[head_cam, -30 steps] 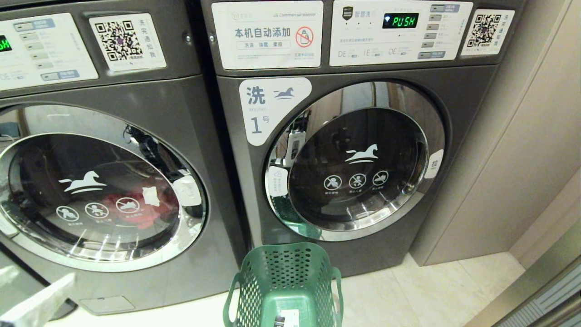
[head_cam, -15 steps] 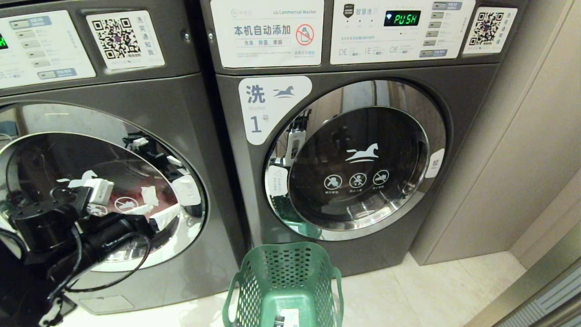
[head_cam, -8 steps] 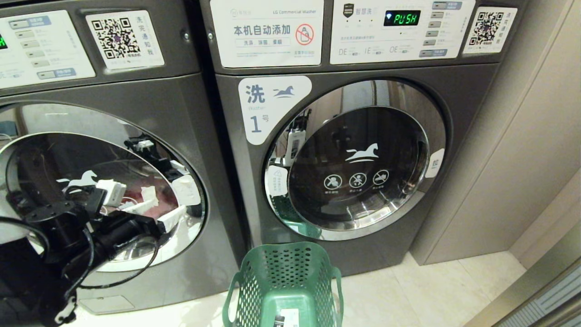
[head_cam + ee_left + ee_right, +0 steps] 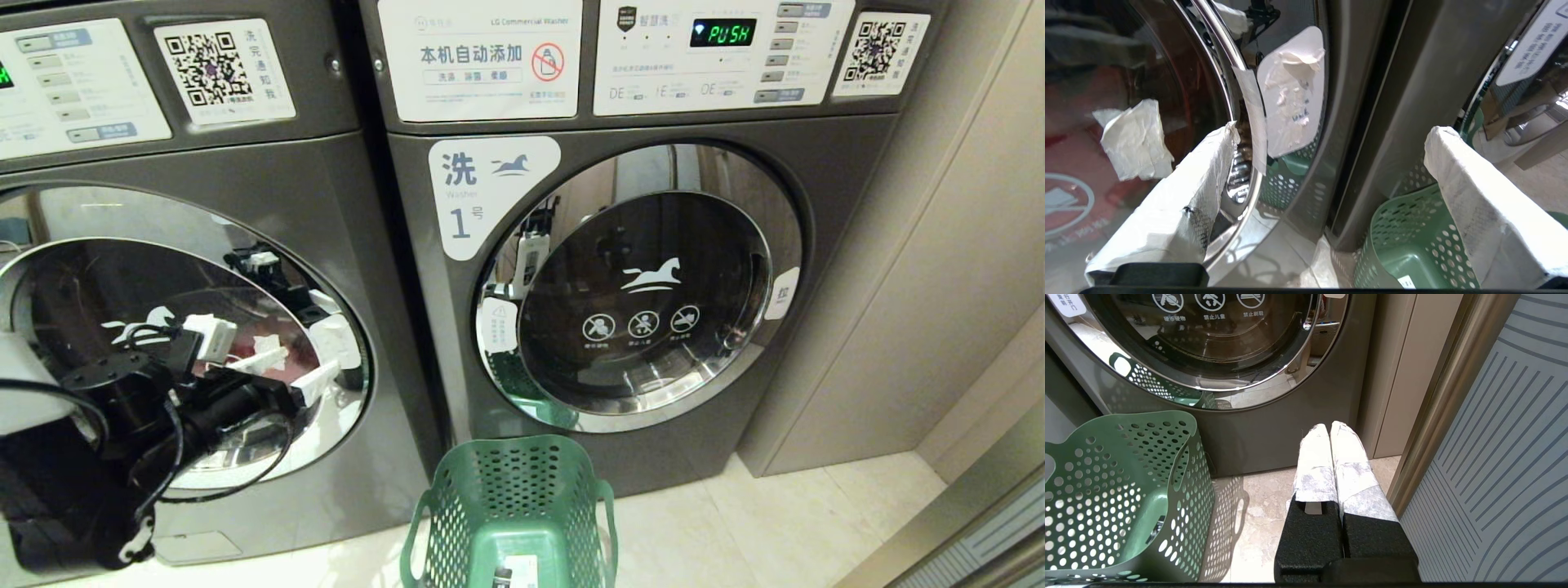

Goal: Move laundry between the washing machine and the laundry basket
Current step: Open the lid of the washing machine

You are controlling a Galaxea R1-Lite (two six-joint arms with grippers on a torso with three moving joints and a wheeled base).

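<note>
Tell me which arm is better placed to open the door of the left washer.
Left. The left gripper is open at the door rim of the washing machine. The right gripper is shut, low beside the laundry basket.

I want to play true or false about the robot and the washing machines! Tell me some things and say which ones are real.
1. The green laundry basket stands on the floor in front of the washers. True.
2. The left gripper has its jaws shut tight. False: they stand wide apart, right at the round door of the left-hand washer.
3. The washer with the big 1 label has its door closed. True.
4. The basket is full of clothes. False: the part in view holds no clothes, only a small label on the bottom.
5. The right gripper holds a red cloth. False: its jaws are shut on nothing, low beside the basket.
</note>
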